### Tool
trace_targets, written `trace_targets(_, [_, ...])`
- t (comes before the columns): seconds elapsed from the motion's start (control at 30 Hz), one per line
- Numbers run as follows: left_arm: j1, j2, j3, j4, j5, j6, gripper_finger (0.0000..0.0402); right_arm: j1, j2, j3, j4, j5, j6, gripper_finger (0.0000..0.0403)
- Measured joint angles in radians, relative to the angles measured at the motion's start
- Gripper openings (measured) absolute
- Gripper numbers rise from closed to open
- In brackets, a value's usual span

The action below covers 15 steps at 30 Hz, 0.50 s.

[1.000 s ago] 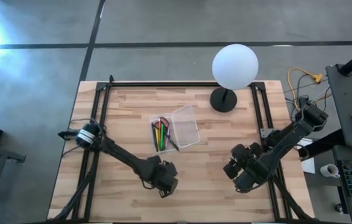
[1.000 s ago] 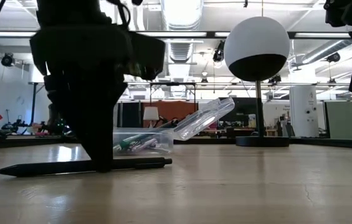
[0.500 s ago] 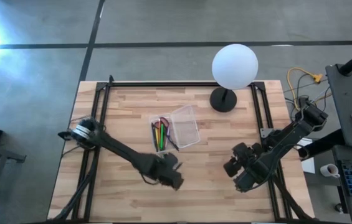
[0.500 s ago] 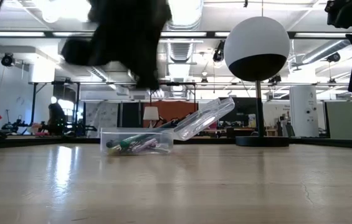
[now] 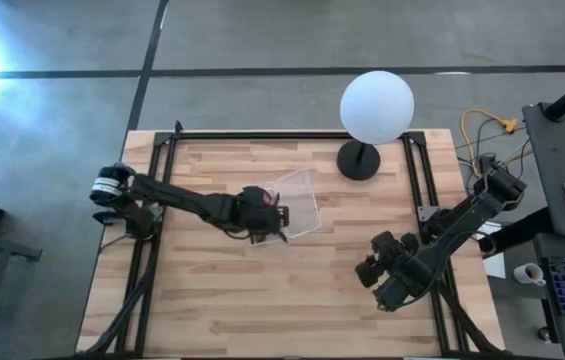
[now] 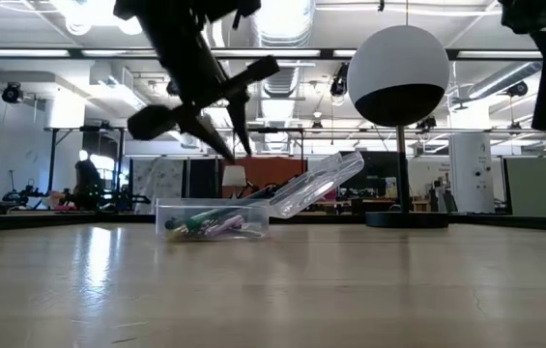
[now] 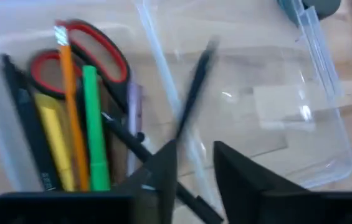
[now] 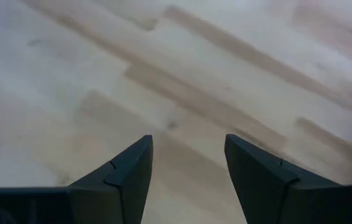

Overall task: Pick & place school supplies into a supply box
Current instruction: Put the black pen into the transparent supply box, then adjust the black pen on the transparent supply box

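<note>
The clear supply box stands open on the table, its lid leaning back. In it lie red-handled scissors, an orange pencil, a green pen, a yellow one and dark pens. My left gripper hangs above the box, pointing down, its fingers apart. A blurred dark pen shows just past its fingertips, tilted in the air above the box. My right gripper waits open over bare wood at the near right. My left gripper has its fingers standing wider apart than the dark pen. The pen's near end runs up to the tip of one finger. Whether it still touches that finger I cannot tell, because the pen is blurred.
A white globe lamp on a black base stands at the far right of the table, close behind the box lid. Black frame rails run along the table's left and right edges. Bare wood lies toward the near edge.
My left gripper has lifted the dark pen clear from where it lay near the table's near edge. It has risen, gone toward the far edge and rolled its wrist. It now hangs over the supply box with the pen tilted at its fingertips.
</note>
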Motion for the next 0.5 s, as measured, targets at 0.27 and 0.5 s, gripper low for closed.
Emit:
trace_targets(0.27, [0.007, -0.103, -0.092, -0.015, -0.031, 0.028, 0.016, -0.096, 0.0, 0.036, 0.428, -0.001, -0.497, 0.0192])
trace_targets(0.5, [-0.033, -0.302, -0.189, -0.036, -0.082, 0.14, 0.0165, -0.393, 0.002, 0.037, 0.79, -0.179, -0.851, 0.0173])
